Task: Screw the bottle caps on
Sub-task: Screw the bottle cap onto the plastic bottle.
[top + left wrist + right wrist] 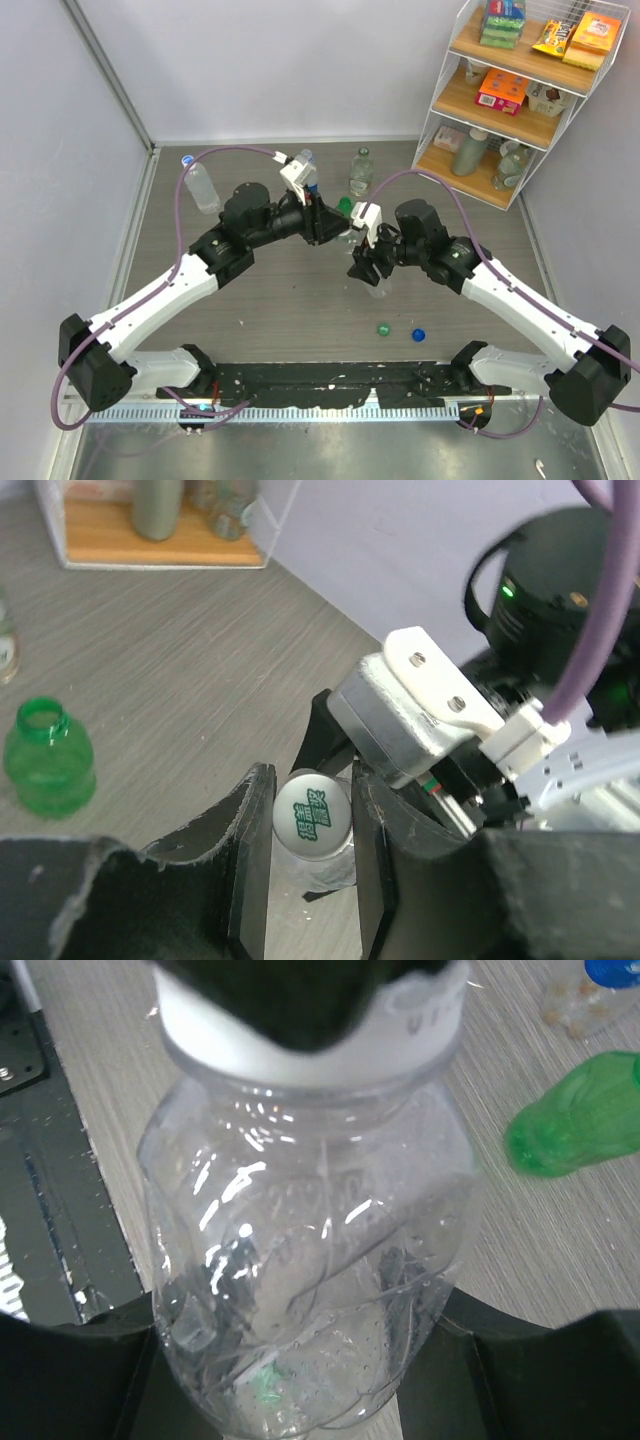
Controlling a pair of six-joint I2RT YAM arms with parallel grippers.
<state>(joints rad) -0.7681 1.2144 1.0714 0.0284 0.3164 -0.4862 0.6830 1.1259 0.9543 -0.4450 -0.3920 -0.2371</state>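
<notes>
My right gripper (372, 272) is shut on the plain clear bottle (300, 1240) and holds its body tilted at mid table; the bottle also shows in the top view (378, 288). My left gripper (312, 822) reaches over from the left and is closed around the white cap (311, 815), which has green print and sits on that bottle's neck. In the right wrist view the white cap (420, 1030) is partly hidden by the left fingers. The open green bottle (345, 207) stands just behind. A green cap (382, 328) and a blue cap (418, 335) lie loose in front.
A clear bottle with a dark cap (361, 172) stands at the back. Another clear bottle (203, 188) is at the back left, and a blue-labelled one (308, 160) is behind the left wrist. A wire shelf (510, 100) with snacks fills the back right corner.
</notes>
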